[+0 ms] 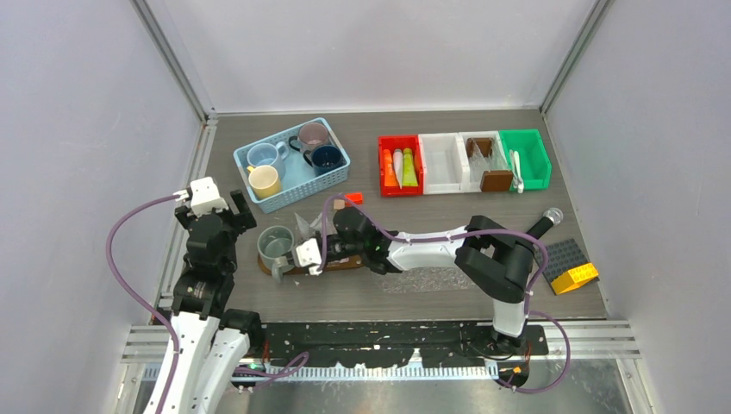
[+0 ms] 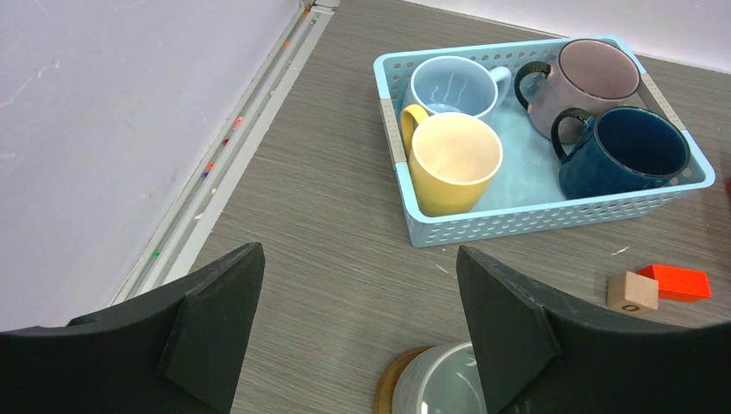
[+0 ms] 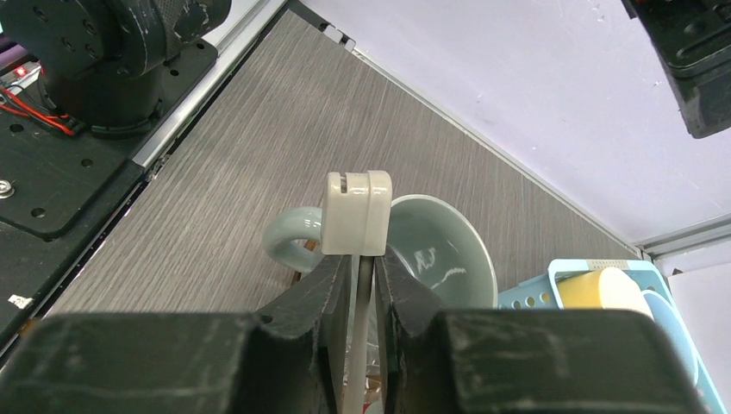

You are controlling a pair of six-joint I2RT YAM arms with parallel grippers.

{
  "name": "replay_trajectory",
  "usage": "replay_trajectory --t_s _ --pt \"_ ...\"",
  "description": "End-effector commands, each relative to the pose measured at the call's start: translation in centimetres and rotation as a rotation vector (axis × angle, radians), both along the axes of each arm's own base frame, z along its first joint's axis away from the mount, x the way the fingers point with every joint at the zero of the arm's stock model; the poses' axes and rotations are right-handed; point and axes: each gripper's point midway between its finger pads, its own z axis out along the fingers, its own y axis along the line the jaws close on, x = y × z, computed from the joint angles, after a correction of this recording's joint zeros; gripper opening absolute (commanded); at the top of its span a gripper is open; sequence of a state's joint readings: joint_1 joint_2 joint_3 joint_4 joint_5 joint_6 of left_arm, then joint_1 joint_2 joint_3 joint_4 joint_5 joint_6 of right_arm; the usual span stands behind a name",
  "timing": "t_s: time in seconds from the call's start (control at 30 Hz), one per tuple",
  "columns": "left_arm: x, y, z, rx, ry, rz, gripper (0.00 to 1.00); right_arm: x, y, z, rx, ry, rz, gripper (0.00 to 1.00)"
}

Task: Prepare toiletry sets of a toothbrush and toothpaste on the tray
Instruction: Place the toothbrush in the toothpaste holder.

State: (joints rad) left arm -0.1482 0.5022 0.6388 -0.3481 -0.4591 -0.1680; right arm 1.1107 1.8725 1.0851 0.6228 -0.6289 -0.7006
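Right wrist view: toothbrush (image 3: 357, 213) pinched in my right gripper (image 3: 359, 280), closed narrow, its long axis running six to twelve o'clock, capped head up. Just beyond, at one o'clock, the grey-green mug (image 3: 435, 246) sits on the tray (image 2: 390, 385); left gripper (image 2: 359, 254), spread wide, is farther off.

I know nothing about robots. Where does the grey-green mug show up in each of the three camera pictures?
Top external: the grey-green mug stands left of centre, between the two arms.
Left wrist: at the bottom edge, only its rim shows.
Right wrist: centre, just behind the gripped toothbrush, mug at.
Shared landmark: the blue basket holding other mugs.
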Motion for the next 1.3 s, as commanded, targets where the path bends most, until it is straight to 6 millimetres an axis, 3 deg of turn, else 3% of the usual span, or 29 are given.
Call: replay_trajectory --t_s 0.0,0.57,0.87,1.27 --pt "0.3 0.0 1.1 0.008 -0.049 -0.007 0.85 0.0 0.0 2.8 0.076 -0.037 0.001 0.21" --pt "0.4 -0.1 0.9 0.021 -0.044 -0.016 0.84 0.3 -1.3 3.3 0.135 0.005 0.005 0.21" --pt "0.5 -0.1 0.6 0.029 -0.035 -0.019 0.84 -0.2 -1.6 4.8 0.211 0.035 0.024 0.16" --pt "0.6 -0.2 0.5 0.038 -0.032 -0.031 0.83 -0.2 -2.1 5.0 0.252 0.051 0.028 0.21"
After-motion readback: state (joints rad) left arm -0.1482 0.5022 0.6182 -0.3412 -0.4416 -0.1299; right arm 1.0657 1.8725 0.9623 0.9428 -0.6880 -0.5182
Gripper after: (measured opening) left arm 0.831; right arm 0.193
